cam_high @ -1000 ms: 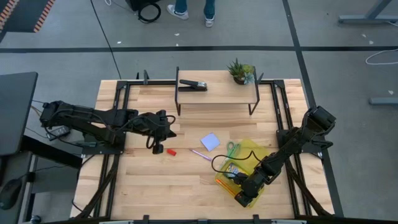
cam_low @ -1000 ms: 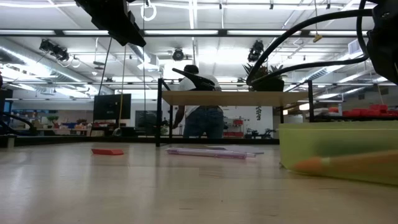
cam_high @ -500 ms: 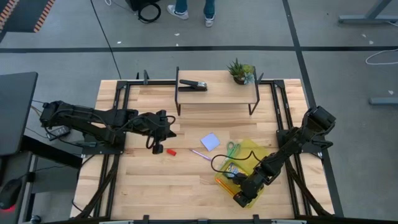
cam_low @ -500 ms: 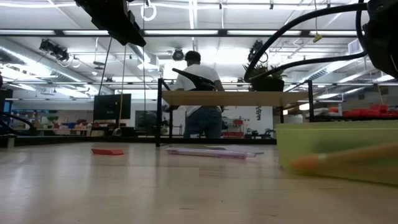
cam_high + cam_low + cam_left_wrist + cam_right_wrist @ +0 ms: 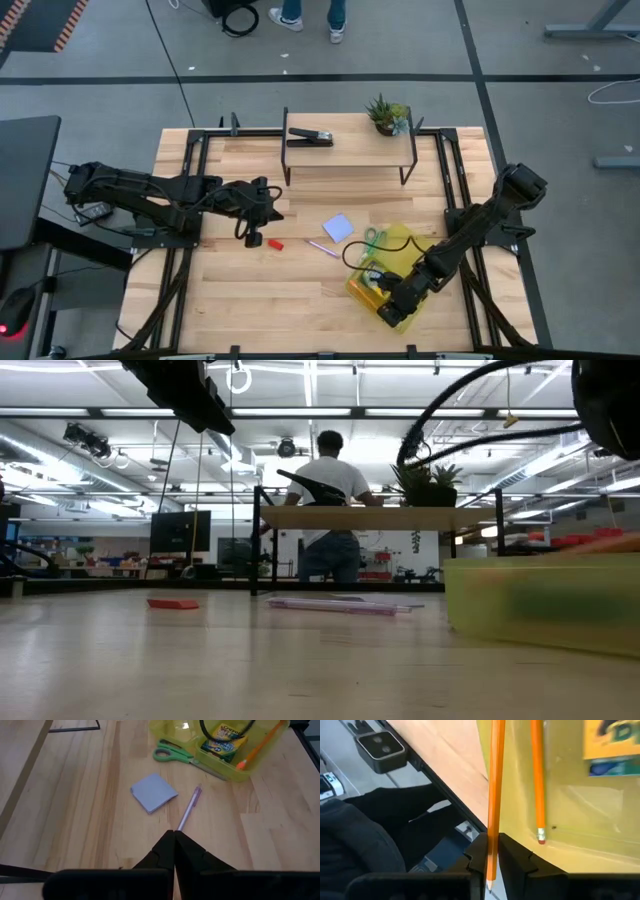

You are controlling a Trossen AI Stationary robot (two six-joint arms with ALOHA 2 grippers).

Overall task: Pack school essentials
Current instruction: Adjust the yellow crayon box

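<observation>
- Lifted slightly since a second ago, right pincer (image 5: pixel 392 312) grips a long orange pencil (image 5: pixel 494 795) over the translucent yellow-green plastic bin (image 5: pixel 412 243)
- Pencil not yet dropped in
- Left pincer (image 5: pixel 253 238) hangs closed, empty, above the wooden bench (image 5: pixel 260 300)

A black stapler (image 5: pixel 310 136) and potted plant (image 5: pixel 386 113) sit on the raised shelf (image 5: pixel 350 153).

Bare wood front-left; shelf (image 5: pixel 349 150) blocks rear; bin (image 5: pixel 400 262), notepad (image 5: pixel 338 227) centre-right

"Crayola" on the crayon box (image 5: pixel 223 742)
</observation>
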